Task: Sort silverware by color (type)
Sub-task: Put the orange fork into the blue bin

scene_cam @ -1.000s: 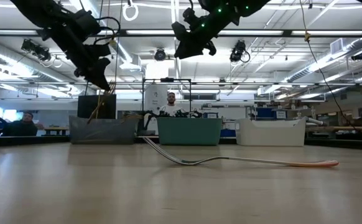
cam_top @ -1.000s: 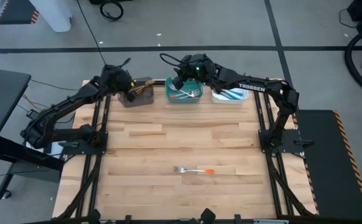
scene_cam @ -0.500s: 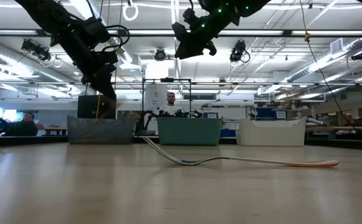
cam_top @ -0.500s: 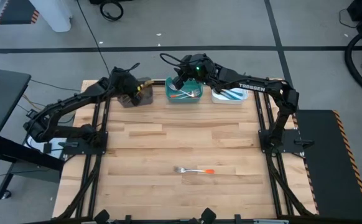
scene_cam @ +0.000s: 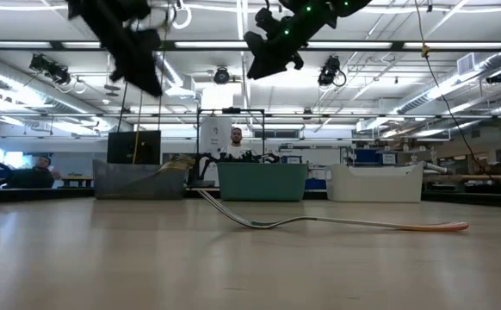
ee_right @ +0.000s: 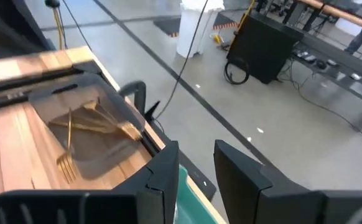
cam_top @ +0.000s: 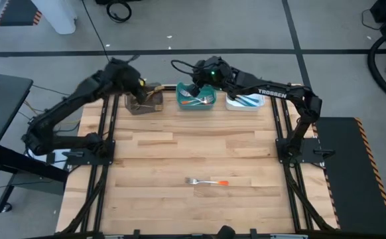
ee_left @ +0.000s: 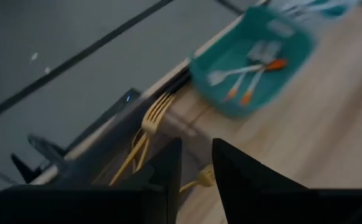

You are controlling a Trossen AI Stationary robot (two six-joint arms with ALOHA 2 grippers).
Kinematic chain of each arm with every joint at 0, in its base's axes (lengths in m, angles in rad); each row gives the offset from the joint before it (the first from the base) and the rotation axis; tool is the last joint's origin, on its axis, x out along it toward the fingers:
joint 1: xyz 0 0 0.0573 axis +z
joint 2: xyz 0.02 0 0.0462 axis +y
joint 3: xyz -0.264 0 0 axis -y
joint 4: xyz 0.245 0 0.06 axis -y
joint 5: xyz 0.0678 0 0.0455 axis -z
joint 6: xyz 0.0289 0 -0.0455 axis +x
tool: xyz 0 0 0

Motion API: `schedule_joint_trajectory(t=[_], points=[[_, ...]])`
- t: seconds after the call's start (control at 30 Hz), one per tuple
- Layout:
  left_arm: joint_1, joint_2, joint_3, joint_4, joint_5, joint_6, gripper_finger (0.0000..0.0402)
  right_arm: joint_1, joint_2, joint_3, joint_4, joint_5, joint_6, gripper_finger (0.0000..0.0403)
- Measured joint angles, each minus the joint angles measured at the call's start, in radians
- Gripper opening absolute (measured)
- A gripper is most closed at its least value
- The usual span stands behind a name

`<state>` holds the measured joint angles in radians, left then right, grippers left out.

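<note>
Left gripper (cam_top: 134, 85): jaws parted by a narrow gap, nothing between them; raised above the grey rectangular bin (cam_top: 144, 99) at the table's 11 o'clock edge. Gold-coloured slim forks (ee_right: 94, 124) lie inside this bin, some leaning tines-up on its wall.

Right gripper (cam_top: 196, 78): jaws parted by a narrow gap, empty; hovering over the far rim of the teal rectangular bin (cam_top: 197, 97) at 12 o'clock.

Teal bin contents: silver-metal forks with orange handles (ee_left: 249, 71), lying crossed.

White rectangular bin (cam_top: 245, 101): at 1 o'clock, just beside the teal bin; holds silver-metal forks with blue handles (cam_top: 247, 100).

Loose item: one silver-metal fork with an orange handle (cam_top: 207, 182) lies flat on the pale wooden slatted table (cam_top: 180, 153) toward 6 o'clock, well apart from all three bins and both grippers, tines toward 9 o'clock.

Obstructions: none around the loose fork; black arm frames (cam_top: 100, 143) flank the table at 9 and 3 o'clock.

Background: a person (scene_cam: 236, 142) shows behind the teal bin in the low view.
</note>
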<state>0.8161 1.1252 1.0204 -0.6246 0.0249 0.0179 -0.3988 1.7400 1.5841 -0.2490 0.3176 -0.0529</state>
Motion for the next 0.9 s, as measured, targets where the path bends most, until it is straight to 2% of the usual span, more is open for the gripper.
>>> schedule_joint_trajectory(t=[0.13, 0.3, 0.53, 0.8, 0.9], points=[[-0.040, -0.032, 0.178, -0.175, 0.008, 0.057, 0.0094, 0.006, -0.012, 0.000, -0.065, 0.002, 0.001, 0.0109], [-0.077, -0.096, 0.238, -0.288, 0.007, 0.047, 0.0094, 0.029, -0.026, 0.000, -0.242, -0.058, 0.031, 0.0109], [-0.167, -0.217, 0.179, -0.423, 0.026, -0.136, 0.0094, 0.082, -0.027, 0.000, -0.430, -0.234, 0.131, 0.0109], [-0.372, -0.393, 0.017, -0.413, 0.050, -0.311, 0.0094, 0.240, -0.027, 0.000, -0.450, -0.343, 0.221, 0.0109], [-0.447, -0.454, -0.072, -0.384, 0.050, -0.348, 0.0094, 0.317, -0.027, 0.000, -0.488, -0.346, 0.234, 0.0109]])
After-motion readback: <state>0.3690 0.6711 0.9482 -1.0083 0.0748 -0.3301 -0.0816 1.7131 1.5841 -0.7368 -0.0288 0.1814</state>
